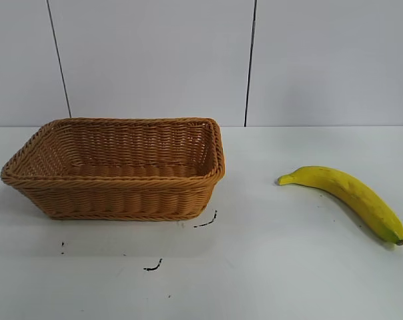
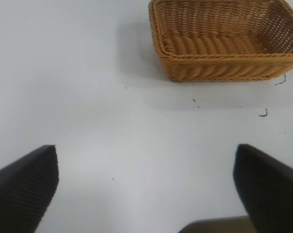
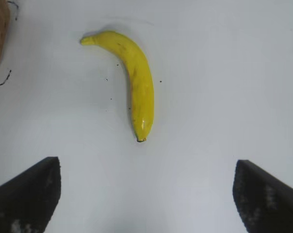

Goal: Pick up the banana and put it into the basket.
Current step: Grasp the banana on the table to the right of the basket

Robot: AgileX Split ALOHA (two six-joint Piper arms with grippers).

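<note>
My right claw [image 3: 146, 199], spread wide and empty, points its gap toward the banana [image 3: 132, 77], which lies lengthwise ahead.

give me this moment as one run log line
banana: on table, untouched | basket: empty | right gripper: open, above banana | left gripper: open, idle

Bright, even light fills all three views, and the white desk [image 1: 288, 267] reads almost flat, without glare. In the exterior view the basket [image 1: 115, 170] throws only a faint, soft-edged shadow on its near side, and the banana [image 1: 345, 197] a thin one along its lower edge. The left wrist view shows a pale grey shadow beside the basket. Both wrist views are soft: the dark pincer fingers [image 3: 25, 199] at the frame edge are out of focus.
</note>
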